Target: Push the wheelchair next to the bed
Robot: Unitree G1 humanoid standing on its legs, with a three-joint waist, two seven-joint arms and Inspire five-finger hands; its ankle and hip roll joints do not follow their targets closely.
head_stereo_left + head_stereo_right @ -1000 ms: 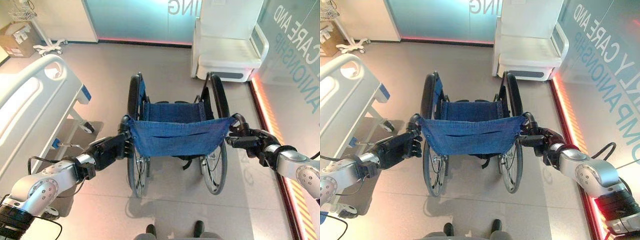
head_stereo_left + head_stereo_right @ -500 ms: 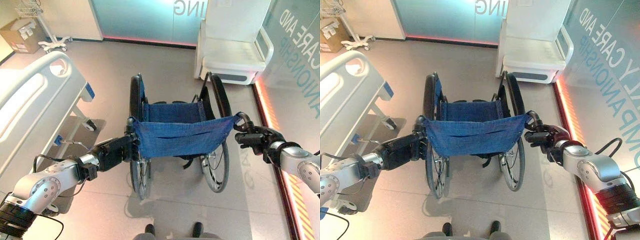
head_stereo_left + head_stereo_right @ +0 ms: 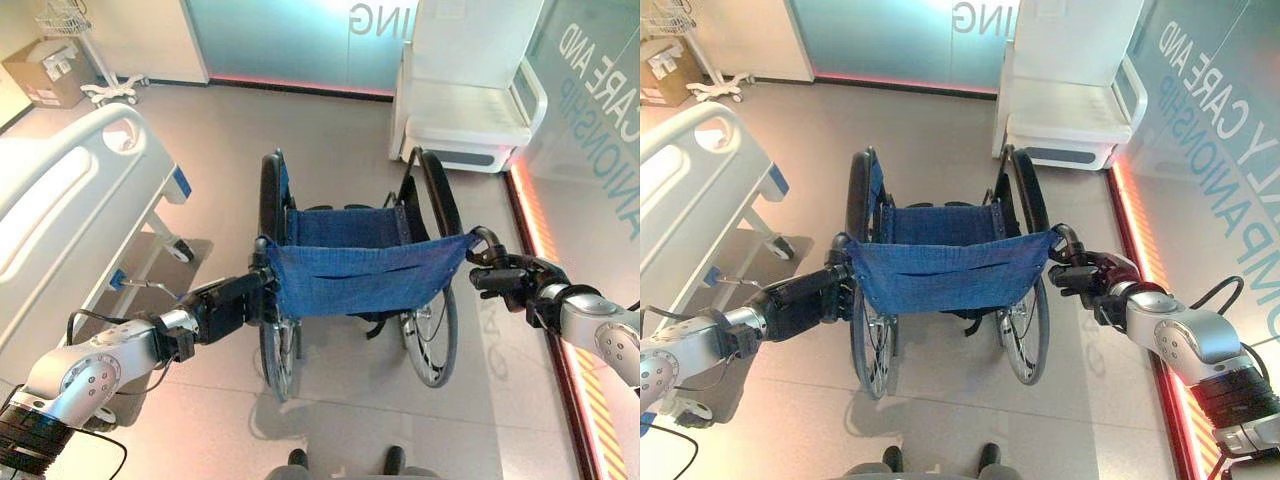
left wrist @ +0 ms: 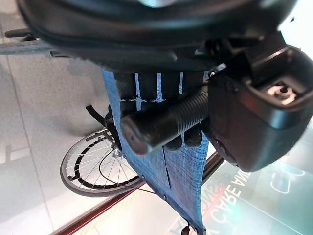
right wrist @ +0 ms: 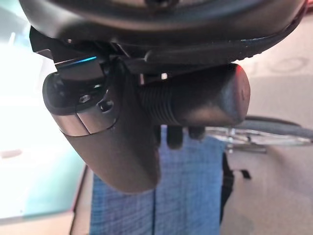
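Left eye view: one wheelchair (image 3: 355,275) sits between the two hands, left hand (image 3: 228,303) clenched on its left push handle, right hand (image 3: 512,282) on the right one; one bed (image 3: 60,200) lies beyond the left hand. Left wrist view: fingers (image 4: 186,139) wrap the handle (image 4: 161,122). Right wrist view: fingers curl round the other handle (image 5: 195,103)

Left hand (image 3: 228,305) and right hand (image 3: 510,281) reaching forward, both arms extended, fingers curled tight
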